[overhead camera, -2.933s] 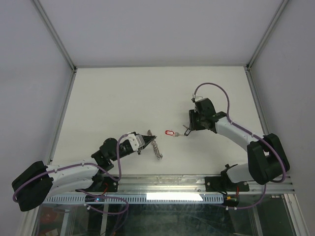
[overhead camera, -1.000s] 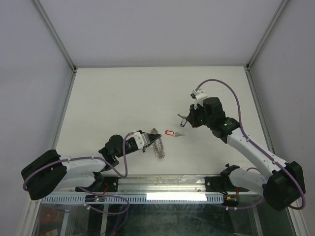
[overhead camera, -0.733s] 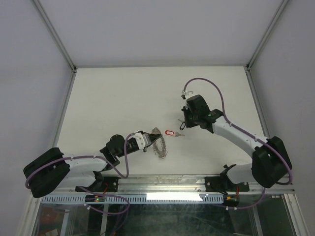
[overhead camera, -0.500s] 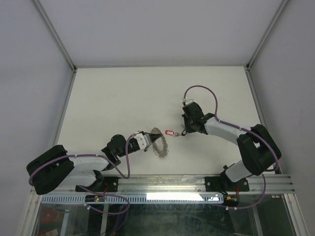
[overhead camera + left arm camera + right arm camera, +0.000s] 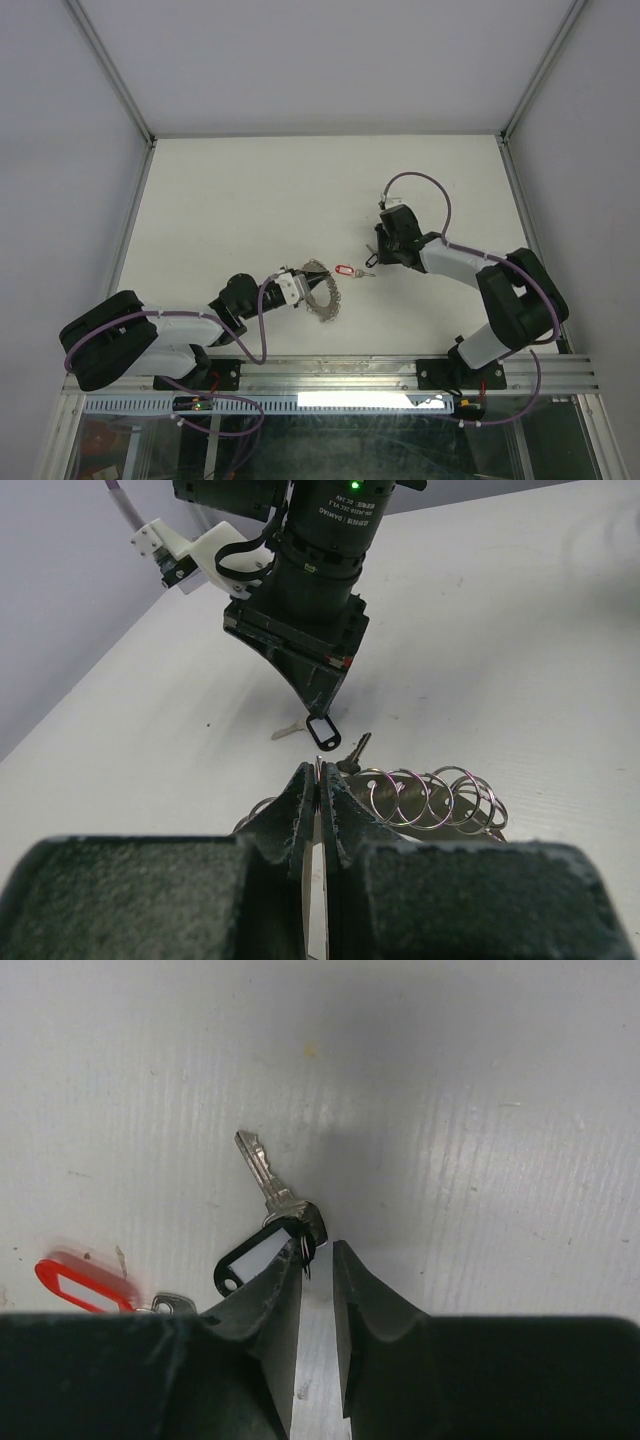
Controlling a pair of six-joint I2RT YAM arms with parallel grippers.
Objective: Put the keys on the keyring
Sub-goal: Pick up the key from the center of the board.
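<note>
Keyring pinched by its rim in closed left gripper, at near middle of table. Black-tagged key flat at tips of narrowly parted right gripper, blade aimed up-left in wrist view, tag slanting down-left. Red-tagged key between keyring and right gripper.

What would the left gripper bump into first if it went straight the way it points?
Most likely the body of the right gripper: it sits just ahead of the left gripper, which is shut on the keyring. Depth is hard to judge, though.
</note>
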